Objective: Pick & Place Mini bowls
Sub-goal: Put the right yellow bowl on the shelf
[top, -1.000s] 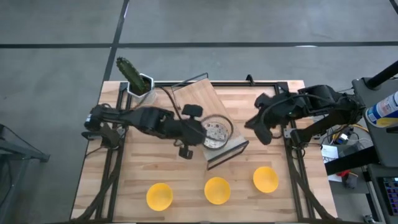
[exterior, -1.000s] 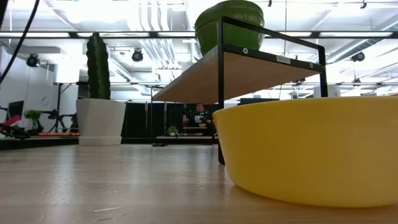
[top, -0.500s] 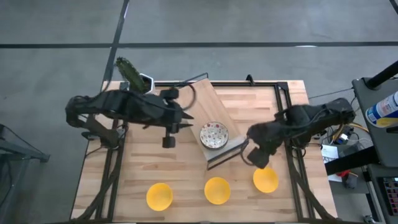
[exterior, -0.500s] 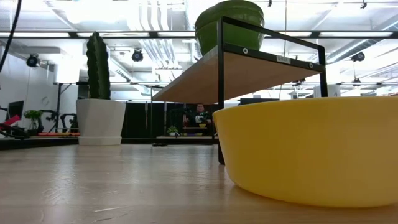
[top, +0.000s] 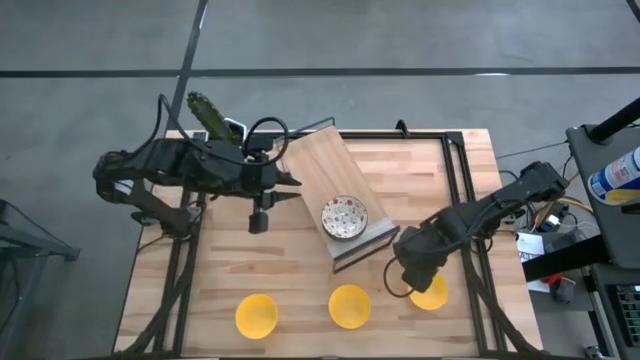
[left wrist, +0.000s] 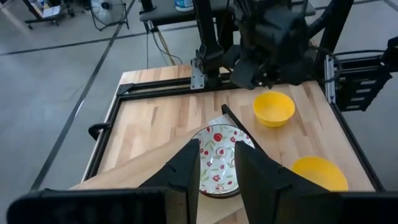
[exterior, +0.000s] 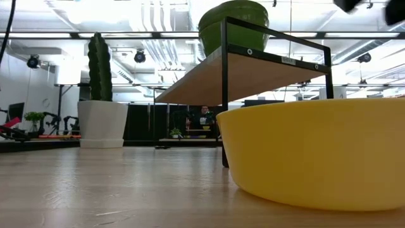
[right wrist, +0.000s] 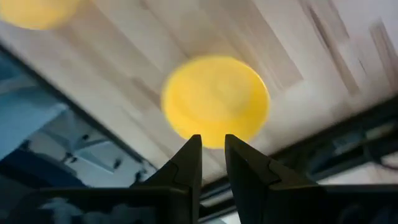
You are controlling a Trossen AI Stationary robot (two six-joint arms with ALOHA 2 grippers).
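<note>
A stack of white mini bowls with red-speckled insides sits on the tilted wooden shelf; the left wrist view shows it as well. Three yellow mini bowls stand along the near edge: left, middle, right. My left gripper hangs left of the shelf, open and empty, pointing at the stack. My right gripper hovers above the right yellow bowl, fingers pointing down, narrowly open and empty.
A cactus in a white pot stands at the far left corner, close to my left arm. The shelf's black frame lies between the stack and the right yellow bowl. In the low view a yellow bowl fills the foreground. Bare wood lies left of the shelf.
My left gripper has drawn back from the speckled bowls toward the table's left and far side; the stack stays on the shelf. My right gripper has swung from the far right toward the near edge and come down over the right yellow bowl, tipping to point downward.
</note>
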